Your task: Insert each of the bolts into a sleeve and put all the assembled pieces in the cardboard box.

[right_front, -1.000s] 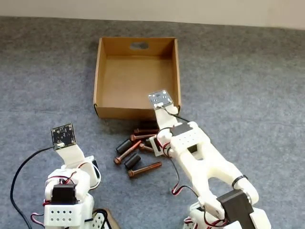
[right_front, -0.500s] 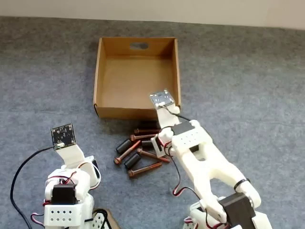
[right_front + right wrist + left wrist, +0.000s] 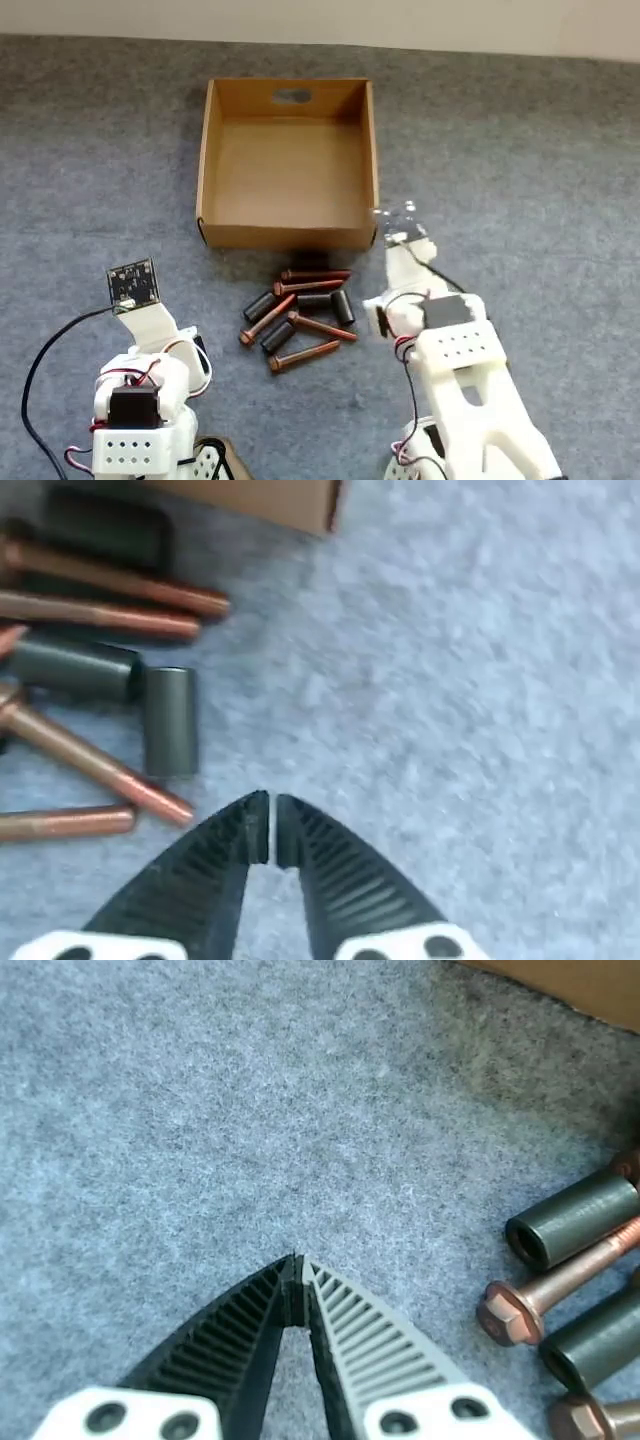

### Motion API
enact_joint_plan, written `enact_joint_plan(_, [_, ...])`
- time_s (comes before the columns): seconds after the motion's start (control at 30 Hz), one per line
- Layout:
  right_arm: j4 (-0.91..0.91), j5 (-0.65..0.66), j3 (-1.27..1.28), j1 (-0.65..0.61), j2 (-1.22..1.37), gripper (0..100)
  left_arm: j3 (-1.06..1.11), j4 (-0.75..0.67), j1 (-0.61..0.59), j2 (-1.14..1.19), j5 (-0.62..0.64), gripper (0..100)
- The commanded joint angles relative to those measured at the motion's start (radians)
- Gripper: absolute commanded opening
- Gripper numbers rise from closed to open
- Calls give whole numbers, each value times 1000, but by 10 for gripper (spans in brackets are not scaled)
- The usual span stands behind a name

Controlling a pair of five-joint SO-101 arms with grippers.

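From above, the cardboard box (image 3: 285,236) is brown, square and open on top. It sits on a fuzzy grey mat (image 3: 520,150). Just in front of it lie long copper bolts (image 3: 305,353) and short dark round sleeves (image 3: 343,306), mixed in a pile.

The white left arm (image 3: 140,395) is folded low, well apart from the pile. The white right arm (image 3: 455,350) points toward the box corner, just beside the pile.

From the left wrist, the left gripper (image 3: 297,1265) has ribbed fingers pinched together, holding nothing.

From the right wrist, the right gripper (image 3: 268,805) is closed to a thin slit, holding nothing, near a sleeve.
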Motion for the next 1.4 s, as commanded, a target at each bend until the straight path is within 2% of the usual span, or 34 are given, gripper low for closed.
enact_joint_plan(0.0, [2, -48, -19, -82, -15, 157, 18, 5, 16, -4, 6, 8])
enact_joint_plan(0.23, [-2, -100, -154, -189, 228, 183, 18, 5, 16, -4, 6, 8])
enact_joint_plan(0.4, [-18, -137, -222, -189, 354, 183, 18, 5, 16, -4, 6, 8])
enact_joint_plan(0.77, [-246, -132, -142, -189, 453, 183, 18, 5, 16, -4, 6, 8])
enact_joint_plan(1.1, [-306, -130, -130, -189, 526, 183, 18, 5, 16, -4, 6, 8])
enact_joint_plan(1.17, [-306, -130, -130, -188, 526, 160, 18, 5, 16, -4, 6, 8])
enact_joint_plan(1.27, [-303, -130, -130, -185, 501, 6, 18, 5, 16, -4, 6, 8])
enact_joint_plan(1.37, [-283, -133, -94, -183, 421, 6, 18, 5, 16, -4, 6, 8])
